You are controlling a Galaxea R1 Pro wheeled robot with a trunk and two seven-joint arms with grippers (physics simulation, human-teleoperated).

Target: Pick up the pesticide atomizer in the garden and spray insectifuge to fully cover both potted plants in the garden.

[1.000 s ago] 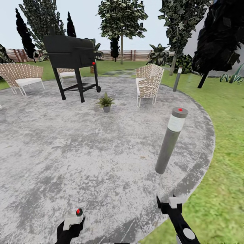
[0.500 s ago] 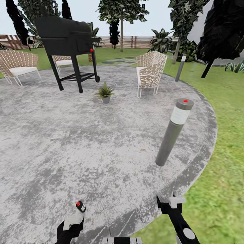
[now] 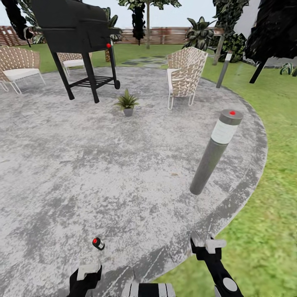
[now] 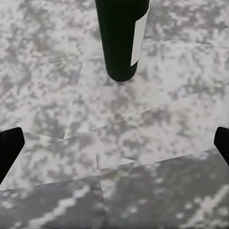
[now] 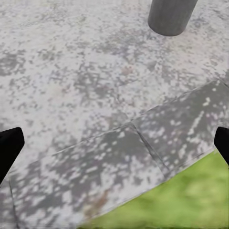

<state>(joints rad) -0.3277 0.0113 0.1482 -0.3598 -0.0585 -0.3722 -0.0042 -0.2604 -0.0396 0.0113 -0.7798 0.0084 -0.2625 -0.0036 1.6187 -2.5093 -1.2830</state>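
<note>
I stand on the lawn of the garden, close to the curved edge of the rough grey paving. The pesticide atomizer (image 3: 98,243) stands upright on the paving just in front of my left gripper (image 3: 88,273) and is not touching it; its red top and dark body with a white label are visible. In my left wrist view the same bottle (image 4: 122,38) shows as a dark cylinder with a white label, ahead of my two fingertips (image 4: 9,148), which stand far apart, so this gripper is open and holds nothing. My right gripper (image 3: 208,245) hangs over the edge of the paving, near the grass. In the right wrist view its fingertips (image 5: 9,148) are also wide apart and empty, and beyond them I see the base of the grey lamp post (image 5: 171,15).

This lamp post (image 3: 214,153) stands near the edge of the paving, beyond my right gripper. Far beyond the atomizer, one potted plant (image 3: 127,102) sits on the paving between the black grill (image 3: 78,37) and a woven chair (image 3: 185,76). Behind the chair are trees and a wooden slat fence (image 3: 165,35).
</note>
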